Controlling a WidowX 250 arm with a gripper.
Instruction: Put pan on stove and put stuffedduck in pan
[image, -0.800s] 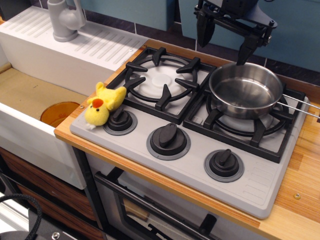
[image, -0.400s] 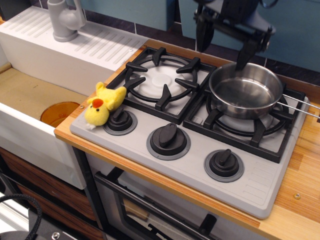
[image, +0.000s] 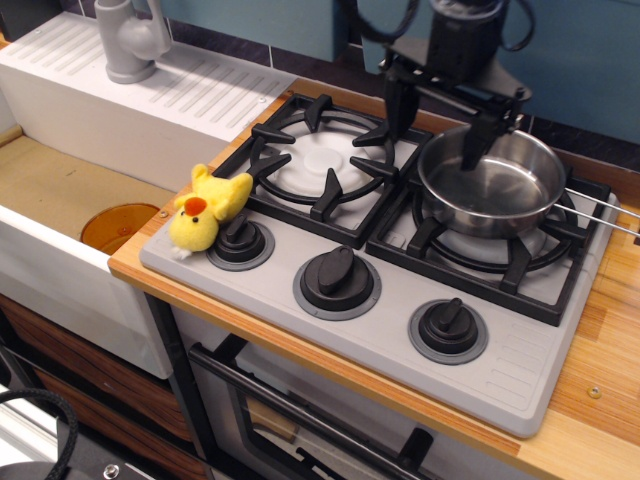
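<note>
The small round shiny steel pan (image: 492, 182) sits on the right grate of the grey two-burner stove (image: 400, 330), its thin wire handle pointing right; nothing lies inside it. The small yellow plush duck (image: 205, 211) with an orange beak rests at the stove's near left corner, touching the left black knob (image: 239, 238). The black gripper (image: 436, 128) hangs released, fingers spread, over the pan's far left rim.

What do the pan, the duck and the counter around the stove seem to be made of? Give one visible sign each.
Pan: polished metal, likely steel; mirror-like reflections.
Duck: yellow plush fabric; fuzzy, soft outline.
Counter: looks like wood or wood laminate; striped plank grain.
</note>
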